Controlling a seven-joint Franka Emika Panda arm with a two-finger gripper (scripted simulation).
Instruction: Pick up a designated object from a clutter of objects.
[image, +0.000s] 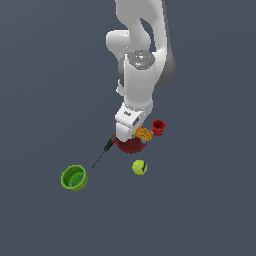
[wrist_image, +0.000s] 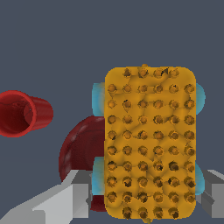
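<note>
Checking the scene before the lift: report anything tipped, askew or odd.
The red cup lies on its side, its opening facing sideways, beside the dark red bowl. The green cup looks tipped too. The orange block sits between the pincer fingers, partly over the bowl. Nothing looks damaged.

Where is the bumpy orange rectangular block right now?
In the exterior view the bumpy orange rectangular block sits mid-frame, just under the arm's gripper, between the dark red bowl and the small red cup on the exterior view's right.
</note>
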